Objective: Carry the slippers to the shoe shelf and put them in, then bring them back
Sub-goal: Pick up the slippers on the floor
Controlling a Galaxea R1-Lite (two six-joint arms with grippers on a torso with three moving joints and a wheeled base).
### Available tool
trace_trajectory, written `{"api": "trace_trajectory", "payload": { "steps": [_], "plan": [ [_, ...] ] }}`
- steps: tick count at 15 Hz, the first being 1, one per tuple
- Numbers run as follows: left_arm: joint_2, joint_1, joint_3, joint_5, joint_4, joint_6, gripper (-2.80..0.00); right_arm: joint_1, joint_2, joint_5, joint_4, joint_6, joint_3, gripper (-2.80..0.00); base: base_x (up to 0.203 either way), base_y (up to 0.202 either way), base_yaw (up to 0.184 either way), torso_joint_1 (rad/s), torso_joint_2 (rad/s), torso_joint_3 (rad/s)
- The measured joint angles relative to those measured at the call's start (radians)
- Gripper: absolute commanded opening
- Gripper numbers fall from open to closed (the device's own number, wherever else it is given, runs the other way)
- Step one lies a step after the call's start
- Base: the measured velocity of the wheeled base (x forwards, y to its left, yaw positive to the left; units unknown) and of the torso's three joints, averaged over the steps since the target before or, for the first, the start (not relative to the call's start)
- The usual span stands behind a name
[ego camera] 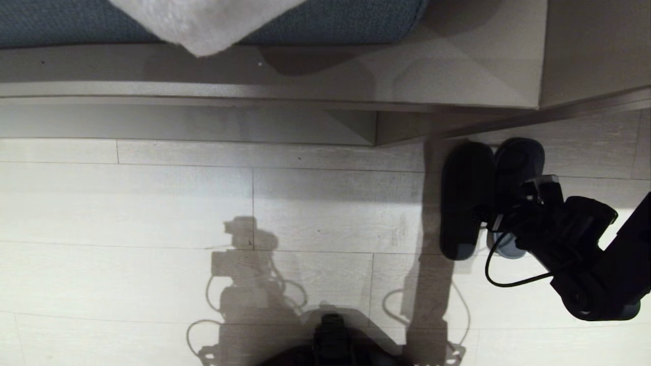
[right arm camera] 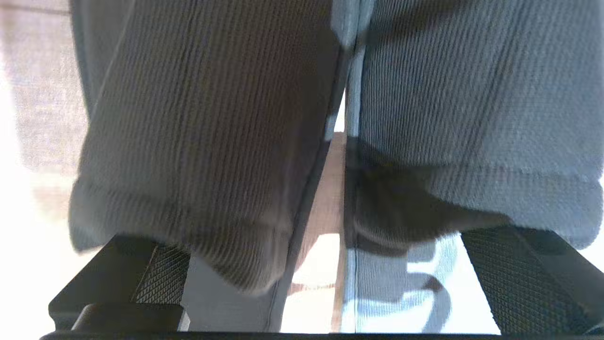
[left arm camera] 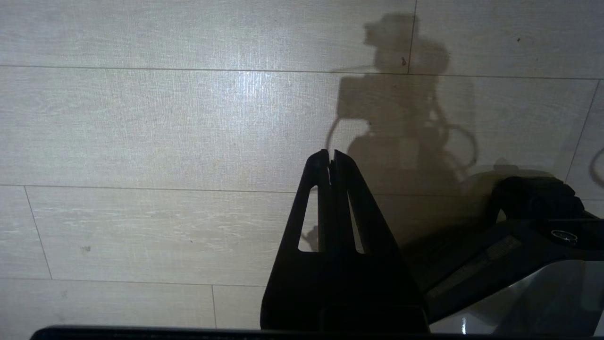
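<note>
Two flat dark grey-blue fabric slide slippers [ego camera: 480, 195] lie side by side on the pale wood-plank floor [ego camera: 203, 203], toes toward the base of the taupe laminate furniture [ego camera: 457, 66], close to its corner. Right gripper [ego camera: 496, 213] sits low over the pair from the heel side; in the right wrist view its fingers [right arm camera: 514, 278] stand spread wide, one tucked under each slipper's upper, with ribbed cloth filling the space between them. Neither pad visibly presses the fabric, so no grip yet by my reading; contact cannot be told for certain. Left gripper [left arm camera: 330, 165] hangs parked over bare floor, fingers pressed together, empty. Grey-blue cushion [ego camera: 330, 20] and white towel corner [ego camera: 203, 25] sit on the ledge above. No shoe cubby shows in any view. Judgement on progress: slippers rest on the floor with open jaws tucked into them, which fits a pickup about to start. Closing, lifting, carrying, shelving and returning all remain.
</note>
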Motion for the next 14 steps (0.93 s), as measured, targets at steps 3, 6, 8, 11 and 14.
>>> {"api": "trace_trajectory", "payload": {
  "steps": [3,6,8,11,14],
  "plan": [
    [0.000,0.000,0.000,0.000,0.000,0.000,-2.80,0.001,0.010,0.000,0.000,0.003,-0.033,0.00,0.000,0.000,0.000,0.000,0.00,0.000],
    [0.000,0.000,0.000,0.001,0.000,0.000,-2.80,0.002,0.014,0.000,0.000,-0.003,-0.082,0.00,0.000,0.000,0.000,0.000,0.00,0.000],
    [0.000,0.000,0.000,0.000,0.000,0.000,-2.80,0.008,0.022,-0.001,0.000,-0.001,-0.098,0.00,0.000,0.000,0.000,0.000,0.00,0.000],
    [0.000,0.000,0.000,0.001,0.000,0.000,-2.80,0.014,0.028,-0.001,0.000,0.003,-0.097,0.00,0.000,0.000,0.000,0.000,0.00,0.000],
    [0.000,0.000,0.000,0.000,0.000,0.000,-2.80,0.015,0.046,-0.001,0.000,0.002,-0.124,0.00,0.000,0.000,0.000,0.000,0.00,0.000]
  ]
}}
